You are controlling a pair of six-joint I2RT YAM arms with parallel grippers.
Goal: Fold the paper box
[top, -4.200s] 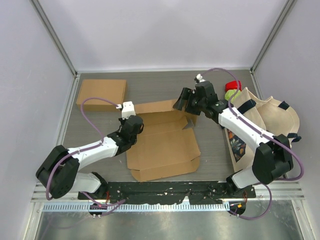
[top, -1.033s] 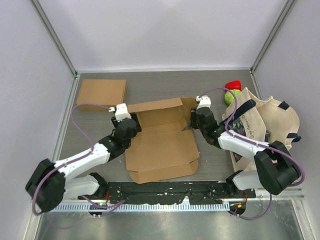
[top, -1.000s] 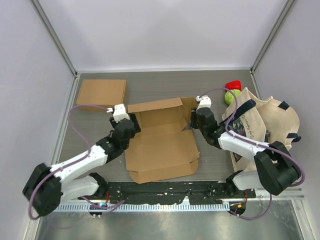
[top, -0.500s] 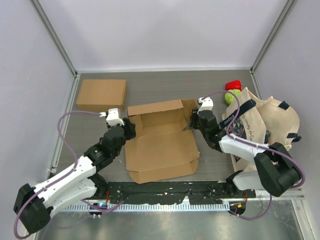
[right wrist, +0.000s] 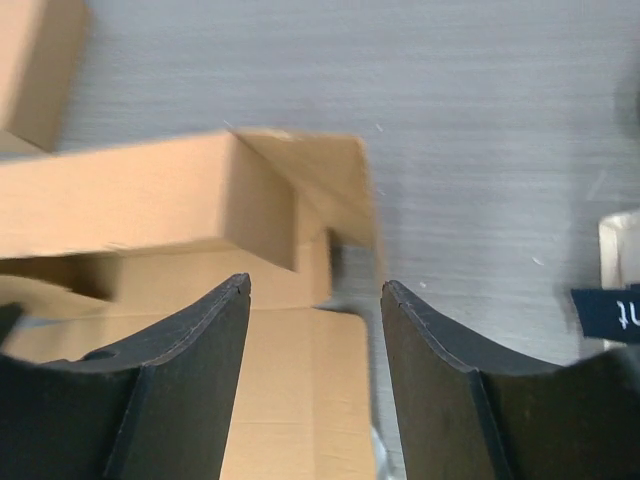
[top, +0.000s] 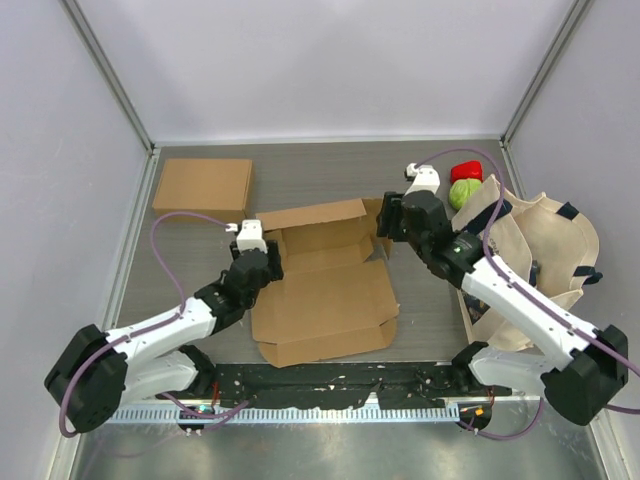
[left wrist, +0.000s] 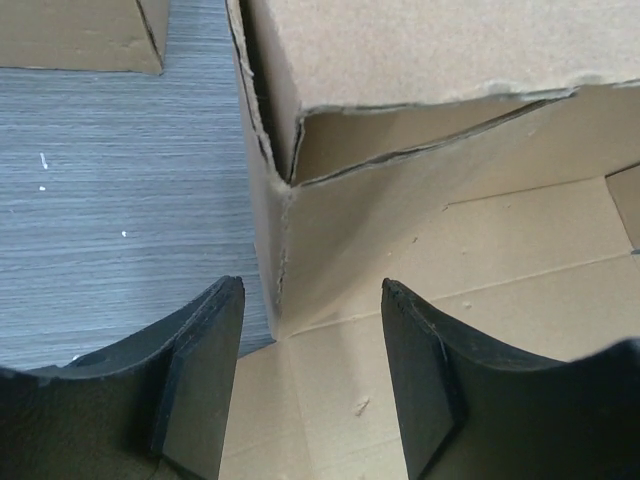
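The paper box (top: 322, 285) is a brown cardboard blank lying mid-table, its back wall and two back corners standing and its front panel flat. My left gripper (top: 266, 264) is at the box's left back corner (left wrist: 288, 190). It is open, its fingers (left wrist: 205, 375) straddling the low side wall over the box floor and gripping nothing. My right gripper (top: 386, 222) hovers above the right back corner, where a side flap (right wrist: 335, 185) stands. It too is open, with the box and grey table below; this view is blurred.
A closed cardboard box (top: 203, 186) lies at the back left, also in the left wrist view (left wrist: 80, 35). A cream tote bag (top: 540, 240) fills the right side. A red thing (top: 465, 171) and a green one (top: 464, 192) sit behind it. Enclosure walls ring the table.
My left gripper drew back to the left, then returned to the box's left corner. My right arm lifted and pulled back from the right side flap. The box keeps its shape.
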